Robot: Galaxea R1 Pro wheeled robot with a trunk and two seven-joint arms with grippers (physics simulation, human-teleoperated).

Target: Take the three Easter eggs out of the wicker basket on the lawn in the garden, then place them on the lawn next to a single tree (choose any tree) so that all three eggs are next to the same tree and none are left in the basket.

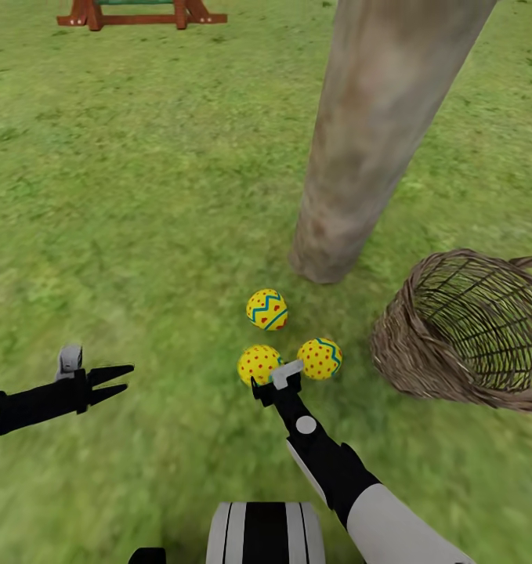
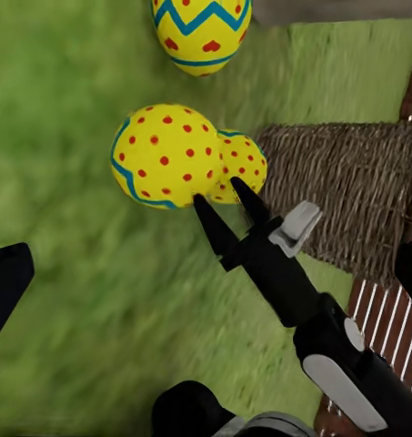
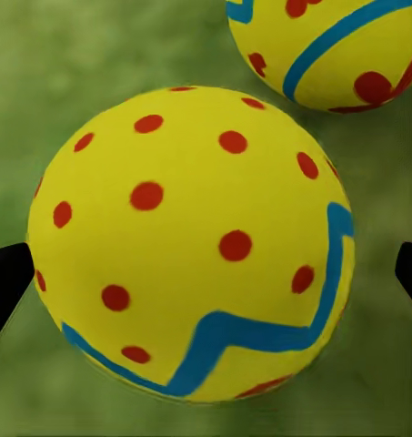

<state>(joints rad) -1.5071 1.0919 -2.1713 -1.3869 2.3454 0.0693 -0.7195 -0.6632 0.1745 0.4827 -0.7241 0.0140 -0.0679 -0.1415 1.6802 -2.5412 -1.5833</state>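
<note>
Three yellow Easter eggs lie on the lawn (image 1: 140,235) just in front of the thick grey-brown tree trunk (image 1: 367,149): one nearest the trunk (image 1: 267,309), one at the front left (image 1: 259,364), one at the front right (image 1: 320,358). My right gripper (image 1: 267,381) is open, low over the grass, its tips at the front-left egg (image 2: 166,155). In the right wrist view that egg (image 3: 192,241) sits between the spread fingertips (image 3: 5,278). The wicker basket (image 1: 469,329) stands upright to the right, with no eggs showing inside. My left gripper (image 1: 113,381) hangs open and empty at the left.
A wooden playset base (image 1: 140,12) stands far off at the back left. My robot's own base (image 1: 266,533) shows at the bottom. Open grass stretches to the left and behind the trunk.
</note>
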